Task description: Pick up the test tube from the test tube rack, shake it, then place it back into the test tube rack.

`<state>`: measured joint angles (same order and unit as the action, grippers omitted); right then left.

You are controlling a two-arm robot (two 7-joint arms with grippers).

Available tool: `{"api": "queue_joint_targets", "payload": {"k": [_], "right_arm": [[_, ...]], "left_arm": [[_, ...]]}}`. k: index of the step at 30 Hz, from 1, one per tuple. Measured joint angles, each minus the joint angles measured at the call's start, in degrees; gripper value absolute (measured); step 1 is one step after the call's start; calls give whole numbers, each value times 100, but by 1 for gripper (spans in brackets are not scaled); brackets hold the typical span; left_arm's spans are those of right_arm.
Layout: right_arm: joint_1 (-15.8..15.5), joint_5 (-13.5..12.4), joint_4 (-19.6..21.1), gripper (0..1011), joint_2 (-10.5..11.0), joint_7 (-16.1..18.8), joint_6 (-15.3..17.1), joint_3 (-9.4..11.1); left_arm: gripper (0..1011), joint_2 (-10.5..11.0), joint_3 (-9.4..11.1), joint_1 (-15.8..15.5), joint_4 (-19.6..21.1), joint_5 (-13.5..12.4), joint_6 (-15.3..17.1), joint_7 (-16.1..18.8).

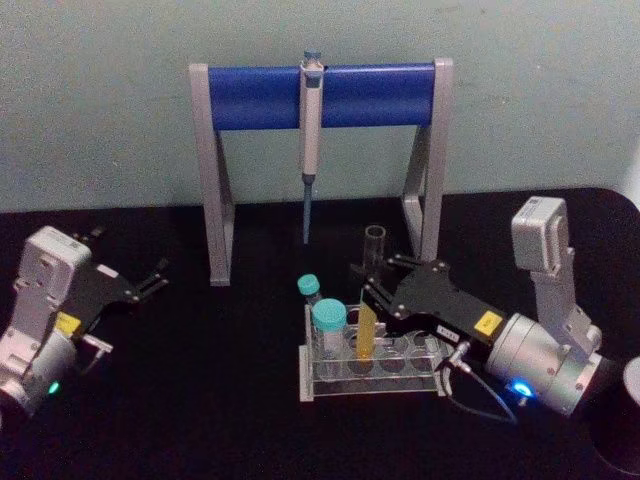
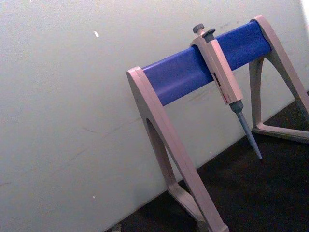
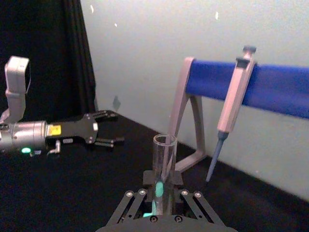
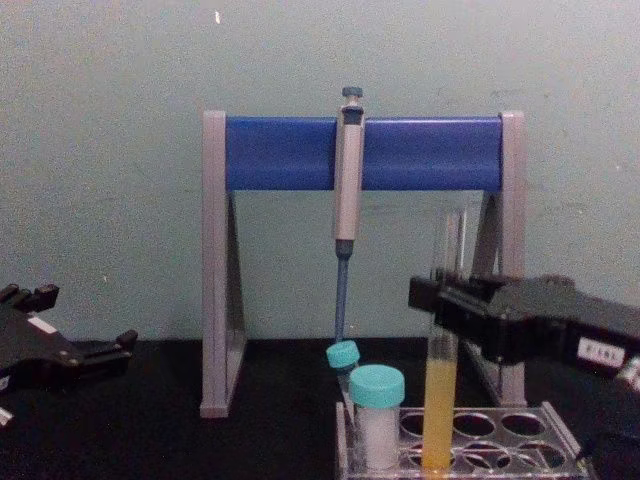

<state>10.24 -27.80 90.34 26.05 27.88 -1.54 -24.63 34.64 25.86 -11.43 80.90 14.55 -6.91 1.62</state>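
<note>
Right end effector (image 1: 372, 282) was clamped on the test tube (image 4: 440, 400) up on its clear part, reaching in from the rack's 4 o'clock, probably gripping high so the fingers cleared the teal-capped tubes (image 1: 328, 318). The tube's bottom sat in the test tube rack (image 1: 400, 385), so it was either about to lift or just returned; I couldn't tell which. Left end effector (image 1: 150, 283) was parked open at 9 o'clock, out of the way.

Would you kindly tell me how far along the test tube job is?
Looks done: the right gripper is around the test tube. In hand: the tube stands with its base in the test tube rack, so it is either about to lift or just returned; I cannot tell which. Left: at least the release. The left gripper sits open, apart.
</note>
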Motion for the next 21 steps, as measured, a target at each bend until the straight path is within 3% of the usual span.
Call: {"api": "queue_joint_targets", "payload": {"k": [11, 21], "right_arm": [[76, 90, 279, 235, 16, -91, -78, 162], [557, 283, -157, 235, -240, -308, -35, 264]], "left_arm": [[1001, 0, 0, 0, 0, 0, 0, 0], [1001, 0, 0, 0, 0, 0, 0, 0]]}}
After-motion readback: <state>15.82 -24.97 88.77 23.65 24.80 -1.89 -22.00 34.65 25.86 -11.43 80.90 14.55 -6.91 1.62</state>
